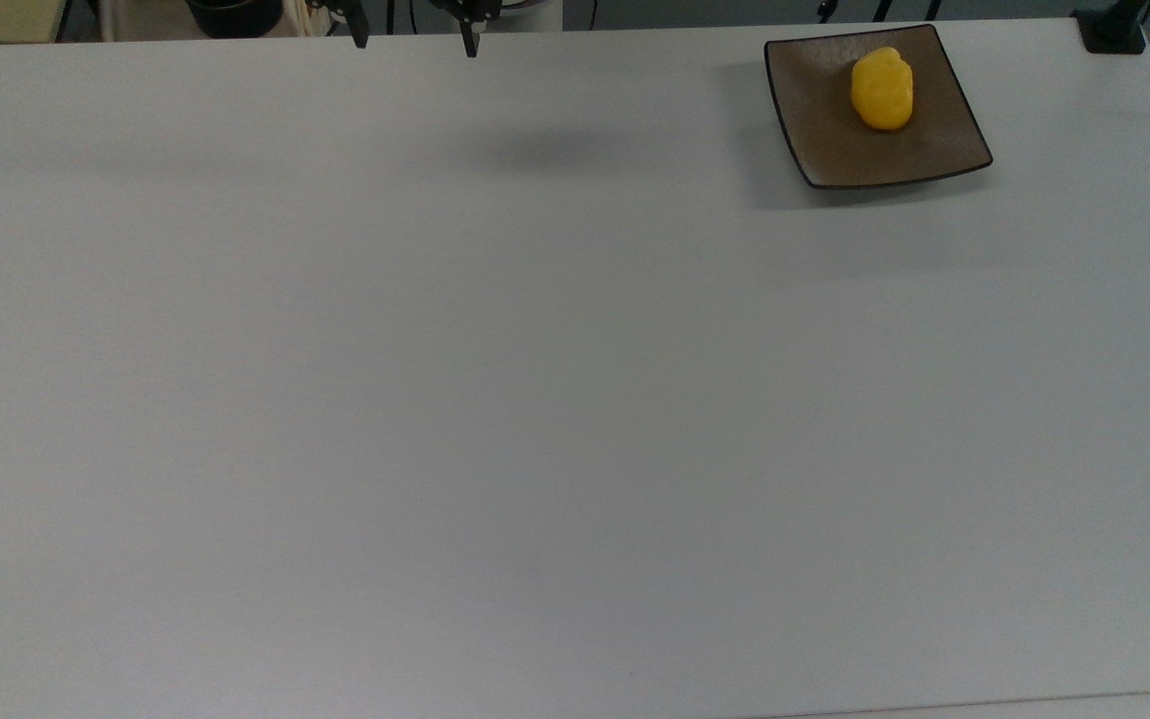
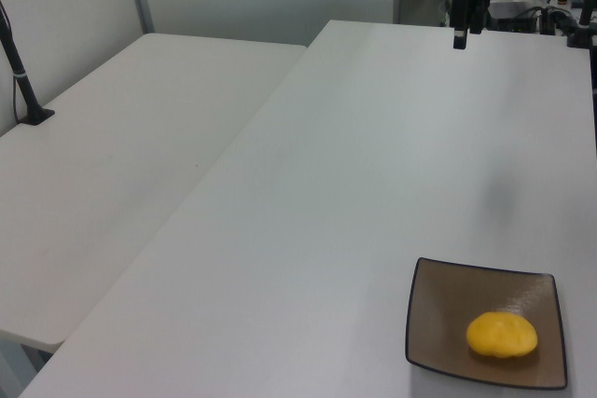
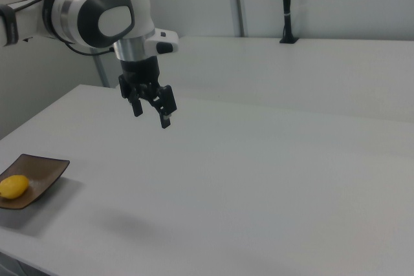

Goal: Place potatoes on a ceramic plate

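A small bright yellow potato (image 1: 881, 91) lies on the square brown-grey ceramic plate (image 1: 825, 130) at the top view's upper right. In the left view the potato (image 2: 502, 335) rests on the plate (image 2: 438, 319) at the bottom right. In the right view the potato (image 3: 13, 186) and plate (image 3: 42, 172) sit at the far left. My gripper (image 1: 414, 40) hangs open and empty above the table's far edge, well to the left of the plate in the top view. The gripper (image 3: 152, 113) is high over the table in the right view, and the gripper (image 2: 461, 36) is at the top in the left view.
The white table (image 1: 535, 399) spreads wide in front of the plate. A second white table (image 2: 121, 165) stands beside it in the left view. A black post base (image 1: 1112, 30) sits at the top view's upper right corner.
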